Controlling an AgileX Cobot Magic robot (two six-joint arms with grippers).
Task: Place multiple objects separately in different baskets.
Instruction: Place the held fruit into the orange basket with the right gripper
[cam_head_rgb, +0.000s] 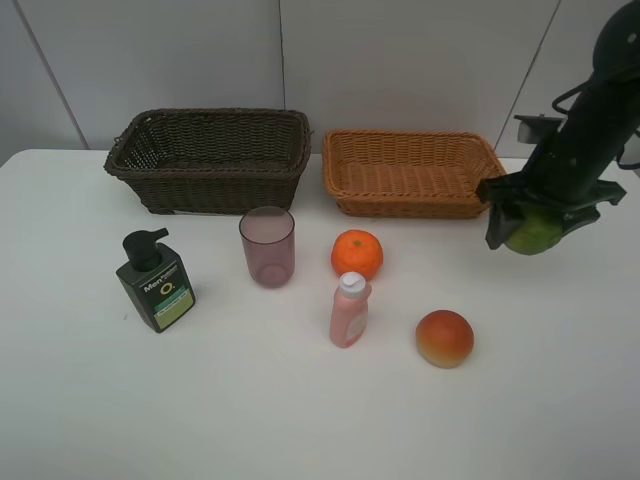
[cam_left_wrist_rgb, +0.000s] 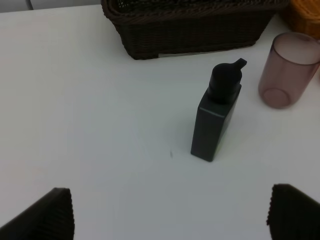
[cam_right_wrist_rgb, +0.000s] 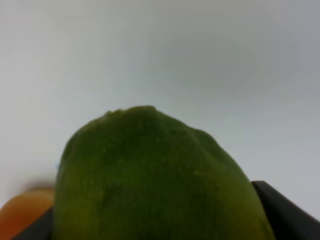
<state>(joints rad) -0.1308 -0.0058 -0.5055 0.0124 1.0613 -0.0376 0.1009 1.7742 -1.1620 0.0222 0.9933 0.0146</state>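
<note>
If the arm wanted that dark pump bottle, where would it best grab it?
The bottle stands upright with flat, straight sides, so its boxy body is likely the best place, squeezed across two opposite faces from the front. The pump head is narrower with a jutting spout, so less sure. The cup stands apart, leaving room.

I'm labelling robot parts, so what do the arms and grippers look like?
The right arm is black and bulky, with thin dark cables looping beside it. The right gripper is black too. The left gripper has black fingers with ribbed edges.
</note>
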